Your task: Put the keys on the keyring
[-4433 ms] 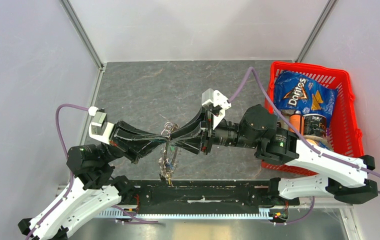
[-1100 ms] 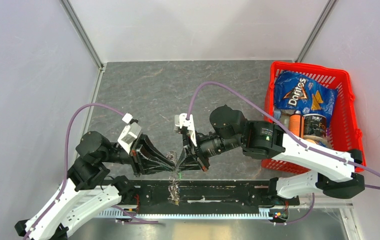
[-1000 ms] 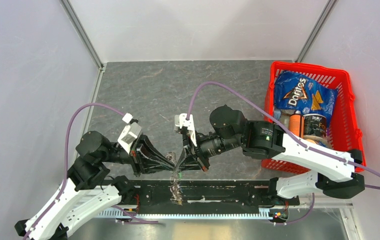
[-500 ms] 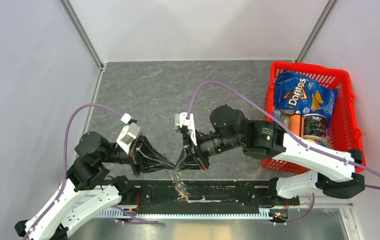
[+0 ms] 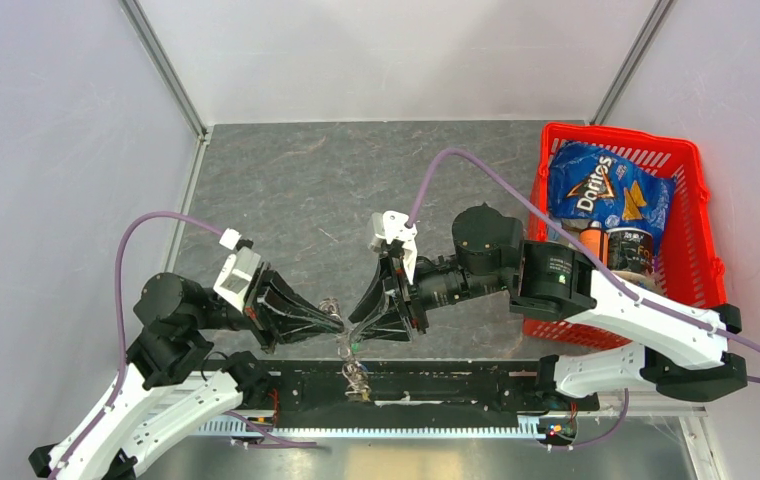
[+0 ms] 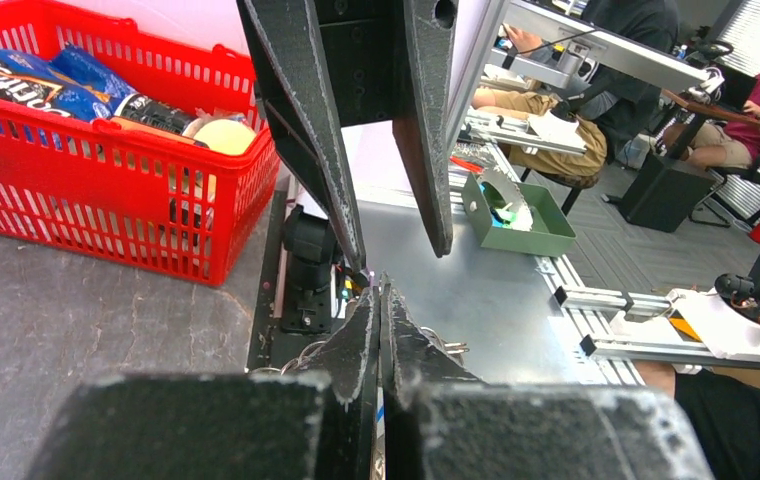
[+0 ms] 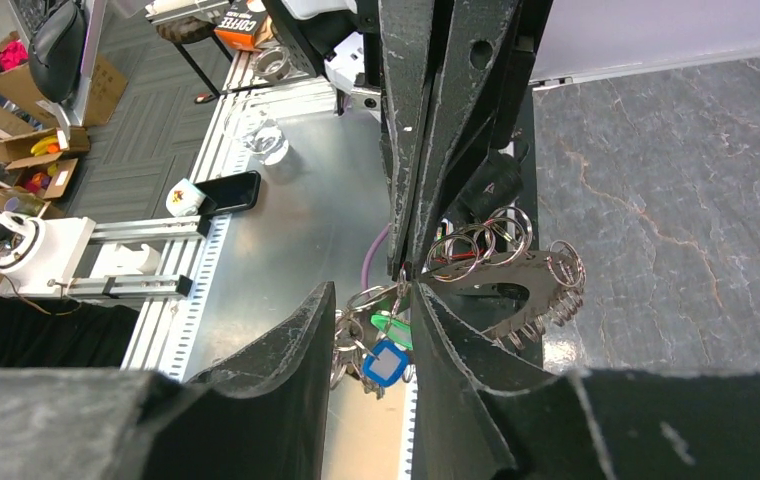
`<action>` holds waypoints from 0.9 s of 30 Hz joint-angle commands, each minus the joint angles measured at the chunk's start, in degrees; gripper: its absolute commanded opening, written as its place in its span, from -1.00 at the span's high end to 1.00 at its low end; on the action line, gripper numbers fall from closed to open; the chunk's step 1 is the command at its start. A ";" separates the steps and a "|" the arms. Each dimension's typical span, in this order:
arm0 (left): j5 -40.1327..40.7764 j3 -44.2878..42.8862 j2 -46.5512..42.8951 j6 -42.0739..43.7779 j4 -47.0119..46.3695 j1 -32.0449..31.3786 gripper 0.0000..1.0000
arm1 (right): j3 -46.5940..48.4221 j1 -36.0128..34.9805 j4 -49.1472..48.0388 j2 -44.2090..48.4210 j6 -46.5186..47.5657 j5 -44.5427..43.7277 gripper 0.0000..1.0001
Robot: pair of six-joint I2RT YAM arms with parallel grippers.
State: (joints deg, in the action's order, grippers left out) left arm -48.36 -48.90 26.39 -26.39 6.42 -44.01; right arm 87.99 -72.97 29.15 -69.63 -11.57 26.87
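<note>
My left gripper (image 5: 340, 322) (image 6: 378, 292) is shut, pinching a wire ring of the keyring (image 7: 516, 285). The keyring is a dark grey toothed plate fringed with small steel rings. It hangs high above the table's near edge. Below it dangle a green-headed key (image 7: 393, 326) (image 5: 354, 348), a blue tag (image 7: 384, 365) and more rings (image 5: 356, 375). My right gripper (image 5: 352, 330) (image 7: 372, 292) is open, its fingers (image 7: 291, 365) either side of the green key and the blue tag without touching them. I cannot make out a black-headed key.
A red basket (image 5: 698, 165) (image 6: 106, 170) at the right holds a Doritos bag (image 5: 601, 190) and bottles. A black rail (image 5: 456, 385) runs along the near table edge under the hanging bunch. The grey slate table (image 5: 306, 190) stretches behind both arms.
My right gripper opened, let go of the bunch and drew back to the right. My left gripper closed fully and shifted a little left, with the bunch hanging from it.
</note>
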 commanded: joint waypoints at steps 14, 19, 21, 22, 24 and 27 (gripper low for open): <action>1.50 -1.28 -0.29 -2.62 -7.96 0.00 0.96 | -0.03 -0.02 -1.13 0.37 0.27 -1.00 0.25; 1.69 -1.28 -0.21 -2.72 -8.17 0.06 0.96 | -0.51 -0.06 -0.76 0.46 0.86 -1.62 0.31; 1.69 -1.20 -0.20 -3.02 -8.58 0.05 0.96 | -0.62 -0.07 -0.80 0.37 0.91 -1.60 0.32; 1.69 -1.15 -0.21 -3.15 -8.82 0.06 0.96 | -0.56 -0.07 -0.79 0.23 1.01 -1.41 0.34; 1.69 -1.19 -0.09 -3.23 -9.00 -0.02 0.96 | -0.45 -0.06 -0.76 0.03 0.94 -1.22 0.50; 1.77 -1.19 -0.08 -3.36 -9.12 -0.02 0.96 | -0.36 -0.07 -0.75 0.02 1.01 -0.68 0.75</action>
State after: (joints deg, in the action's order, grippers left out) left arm -48.03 -48.90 26.39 -27.70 1.91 -44.01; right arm 87.53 -72.97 29.28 -69.71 -10.96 25.98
